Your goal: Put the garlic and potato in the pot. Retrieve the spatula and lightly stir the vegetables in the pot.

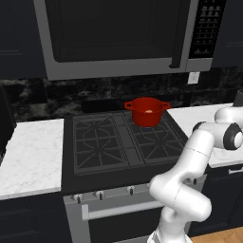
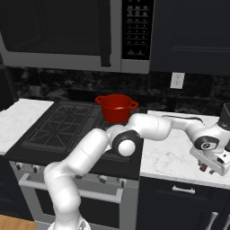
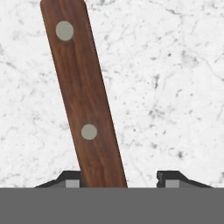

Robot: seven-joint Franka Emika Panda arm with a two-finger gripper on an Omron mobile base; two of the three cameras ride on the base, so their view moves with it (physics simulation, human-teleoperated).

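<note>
Wooden spatula handle (image 3: 85, 100) with two rivets lies on the marble bench (image 3: 175, 87), between the wide-spread fingers of the hand (image 3: 120, 179). Upper centre, the red pot (image 1: 146, 111) sits on the stove's (image 1: 99, 142) back burner, something pale inside it.

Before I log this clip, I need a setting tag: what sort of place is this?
A home kitchen, rendered. A gas stove sits between white marble counters, with a microwave above it and a red pot on a back burner. The gripper hangs over the right counter.
</note>
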